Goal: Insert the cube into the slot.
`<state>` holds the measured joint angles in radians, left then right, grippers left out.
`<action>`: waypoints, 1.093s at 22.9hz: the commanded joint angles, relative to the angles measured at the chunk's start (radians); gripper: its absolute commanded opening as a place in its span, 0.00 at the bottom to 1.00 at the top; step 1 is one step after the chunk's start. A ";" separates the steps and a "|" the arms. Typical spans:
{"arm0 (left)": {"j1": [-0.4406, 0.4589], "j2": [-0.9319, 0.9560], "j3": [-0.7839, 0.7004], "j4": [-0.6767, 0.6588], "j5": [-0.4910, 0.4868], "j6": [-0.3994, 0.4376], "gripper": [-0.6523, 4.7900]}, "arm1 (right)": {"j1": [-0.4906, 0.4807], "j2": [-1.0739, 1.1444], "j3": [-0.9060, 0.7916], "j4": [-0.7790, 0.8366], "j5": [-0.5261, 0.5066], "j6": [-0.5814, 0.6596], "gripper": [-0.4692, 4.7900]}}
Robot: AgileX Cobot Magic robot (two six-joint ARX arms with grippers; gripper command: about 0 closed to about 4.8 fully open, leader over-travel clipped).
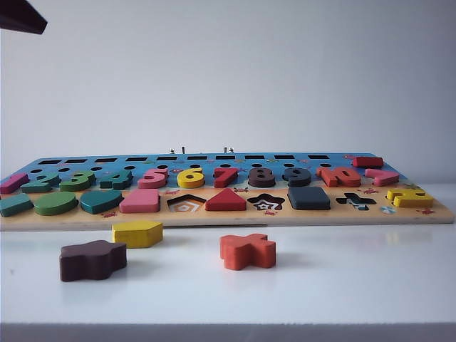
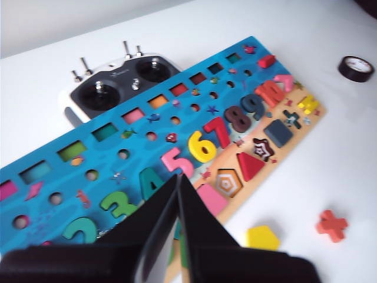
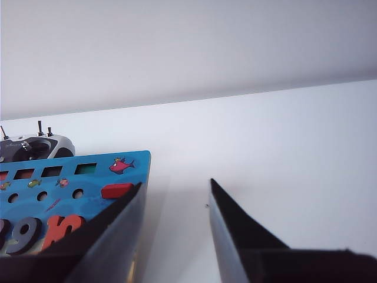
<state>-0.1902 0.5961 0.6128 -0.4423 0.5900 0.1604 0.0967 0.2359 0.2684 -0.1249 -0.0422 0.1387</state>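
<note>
White tabletop carries the puzzle board [image 1: 43, 217], where the cube [image 1: 308, 197] already sits seated in the slot, which explains why the left gripper [image 2: 178, 194], jaws together, and right gripper [image 3: 175, 194], jaws apart, hang empty above.

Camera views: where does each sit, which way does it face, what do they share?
Exterior: low at the table's front edge, looking level across the puzzle board; the cube lies in its slot.
Left wrist: raised, looking down over the board; left gripper jaws shut.
Right wrist: raised, past the board's end toward the wall; right gripper jaws open, empty.
Shared: both wrist views show the remote controller.
</note>
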 commanded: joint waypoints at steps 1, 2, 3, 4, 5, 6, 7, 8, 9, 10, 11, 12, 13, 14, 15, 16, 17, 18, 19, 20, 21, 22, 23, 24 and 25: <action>0.023 -0.064 -0.071 0.083 -0.061 0.004 0.15 | -0.005 -0.010 -0.026 0.041 0.009 -0.001 0.35; 0.030 -0.083 -0.090 0.098 -0.075 0.003 0.15 | -0.005 -0.013 -0.029 0.043 0.010 -0.001 0.33; 0.037 -0.105 -0.114 0.122 -0.088 0.000 0.15 | -0.006 -0.015 -0.035 0.053 0.013 -0.001 0.31; 0.045 -0.128 -0.140 0.146 -0.103 -0.004 0.15 | -0.006 -0.019 -0.040 0.058 0.014 -0.001 0.27; 0.053 -0.150 -0.162 0.164 -0.118 -0.007 0.15 | -0.005 -0.023 -0.043 0.060 0.014 -0.002 0.23; 0.060 -0.176 -0.188 0.186 -0.134 -0.013 0.15 | -0.005 -0.027 -0.048 0.064 0.017 -0.002 0.18; 0.067 -0.202 -0.212 0.203 -0.154 -0.016 0.15 | -0.006 -0.031 -0.052 0.066 0.017 -0.003 0.14; 0.071 -0.224 -0.232 0.214 -0.169 -0.019 0.15 | -0.006 -0.035 -0.055 0.066 0.018 -0.007 0.12; 0.077 -0.269 -0.273 0.239 -0.210 -0.019 0.15 | -0.006 -0.040 -0.064 0.073 0.018 -0.010 0.08; 0.078 -0.303 -0.303 0.251 -0.247 -0.019 0.15 | -0.005 -0.043 -0.071 0.076 0.019 -0.012 0.08; 0.078 -0.321 -0.317 0.253 -0.267 -0.019 0.15 | -0.005 -0.043 -0.077 0.082 0.020 -0.013 0.08; 0.078 -0.339 -0.332 0.254 -0.286 -0.020 0.15 | -0.006 -0.043 -0.082 0.085 0.020 -0.013 0.08; 0.078 -0.357 -0.346 0.255 -0.305 -0.020 0.15 | -0.006 -0.044 -0.087 0.088 0.020 -0.018 0.08; 0.079 -0.376 -0.360 0.256 -0.330 -0.023 0.15 | -0.006 -0.045 -0.091 0.088 0.020 -0.021 0.08; 0.081 -0.393 -0.373 0.256 -0.356 -0.029 0.15 | -0.006 -0.046 -0.097 0.091 0.020 -0.029 0.08; 0.081 -0.415 -0.389 0.258 -0.388 -0.039 0.15 | -0.006 -0.050 -0.103 0.095 0.020 -0.030 0.08; 0.081 -0.438 -0.405 0.259 -0.425 -0.050 0.15 | -0.006 -0.052 -0.108 0.100 0.020 -0.030 0.08; 0.081 -0.457 -0.417 0.261 -0.455 -0.058 0.15 | -0.006 -0.056 -0.114 0.106 0.020 -0.031 0.08; 0.081 -0.498 -0.445 0.264 -0.495 -0.068 0.15 | -0.006 -0.065 -0.124 0.111 0.019 -0.031 0.08; 0.081 -0.512 -0.456 0.265 -0.505 -0.068 0.15 | -0.006 -0.068 -0.128 0.113 0.020 -0.031 0.08; 0.081 -0.526 -0.467 0.266 -0.517 -0.068 0.15 | -0.007 -0.069 -0.132 0.117 0.020 -0.032 0.08; 0.081 -0.538 -0.477 0.266 -0.527 -0.067 0.15 | -0.011 -0.072 -0.138 0.121 0.019 -0.031 0.08; 0.081 -0.546 -0.486 0.267 -0.538 -0.067 0.15 | -0.013 -0.076 -0.144 0.123 0.019 -0.031 0.08; 0.081 -0.558 -0.501 0.267 -0.562 -0.067 0.15 | -0.019 -0.082 -0.156 0.127 0.019 -0.031 0.08; 0.081 -0.566 -0.516 0.268 -0.588 -0.067 0.15 | -0.024 -0.089 -0.165 0.128 0.019 -0.031 0.08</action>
<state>-0.1108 0.0338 0.1017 -0.1909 0.0292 0.0990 0.0761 0.1516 0.1070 -0.0151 -0.0261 0.1112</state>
